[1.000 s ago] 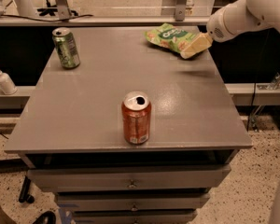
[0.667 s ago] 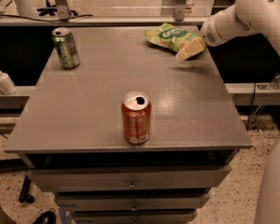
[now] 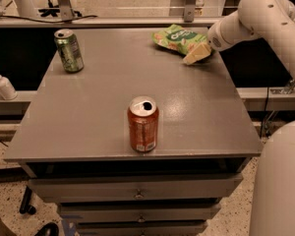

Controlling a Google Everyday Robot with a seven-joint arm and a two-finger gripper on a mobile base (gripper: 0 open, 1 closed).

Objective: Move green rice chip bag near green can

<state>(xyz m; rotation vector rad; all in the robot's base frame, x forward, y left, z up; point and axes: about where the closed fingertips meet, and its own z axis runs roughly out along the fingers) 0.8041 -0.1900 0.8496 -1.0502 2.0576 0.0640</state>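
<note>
Yellowish and wedge-shaped, the gripper (image 3: 196, 54) sits at the near right end of the green rice chip bag (image 3: 177, 37), touching it or just beside it. I cannot tell if the gripper is open or closed, but it does not yet have hold of the bag. The white arm (image 3: 255, 14) behind it comes in from the right side of the view and bends down to the table.

A second ago the gripper was a bit higher up, on the bag's end. Now it has slid a little lower and further to the left, and the big white arm has swung further into the view. The bag has hardly moved at all. It lies flat and crinkly at the far right of the grey table (image 3: 88, 112), where it was.

So the real move looks like it has not begun. The arm seems to be finding its place on the bag.

The green can (image 3: 69, 50) stands upright at the far left of the table, well apart from the bag. The bag must travel across the far side of the table to get near it.

An orange-red can (image 3: 143, 124) stands upright near the front edge, away from that path. A small white bottle (image 3: 3, 85) stands off the table on the left.
</note>
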